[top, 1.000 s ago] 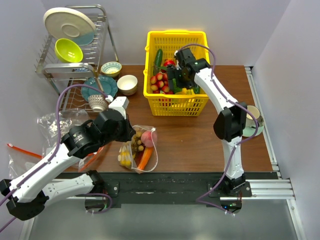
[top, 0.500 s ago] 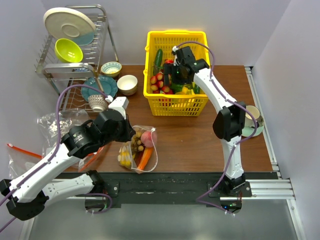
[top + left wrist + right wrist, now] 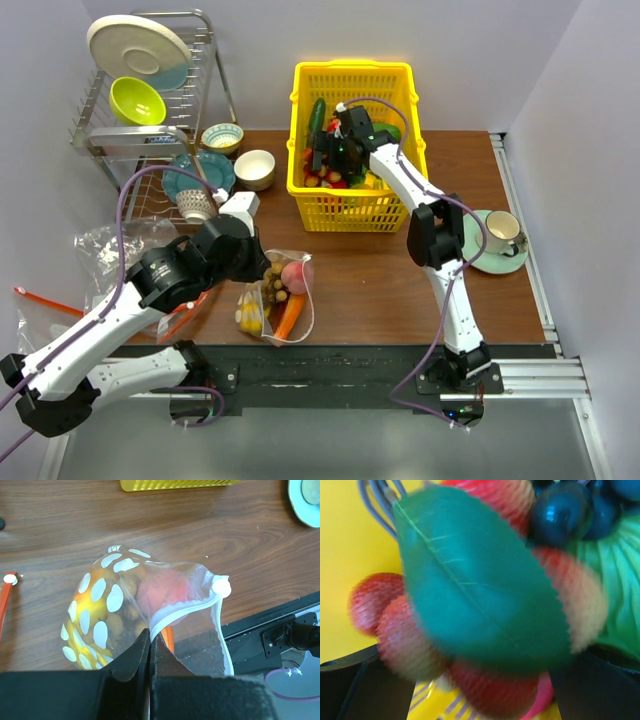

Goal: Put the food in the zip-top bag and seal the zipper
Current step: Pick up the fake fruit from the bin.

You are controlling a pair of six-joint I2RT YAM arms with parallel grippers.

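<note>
**A:** Where is the bag, and what is your left arm doing with it?

**B:** The zip-top bag (image 3: 283, 300) lies on the bench (image 3: 390, 275), in front of the yellow basket (image 3: 352, 212) and below its left corner. My left pincer (image 3: 150, 638) is pinched tight on the bag's mouth edge, just where the zipper (image 3: 186, 608) runs in between the jaws. I hold it by one lip so that the mouth gapes. The rest of the strip curves away free and unjoined.

**A:** What is inside?

**B:** Through the dotted plastic I see the peach (image 3: 297, 277), the berry cluster (image 3: 273, 287), the banana (image 3: 250, 316) and the carrot (image 3: 289, 316), packed close together.

**A:** And the right arm?

**B:** My right pincer (image 3: 322, 158) is down inside the yellow basket, among the produce there. Its own camera is filled by a red fruit (image 3: 405, 645) with a green leaf (image 3: 480, 590), blurred, with my fingers showing on either side. They have not closed on it yet. My guess is that it is there to fetch another piece, which is why the mouth is kept open and not sealed.
</note>
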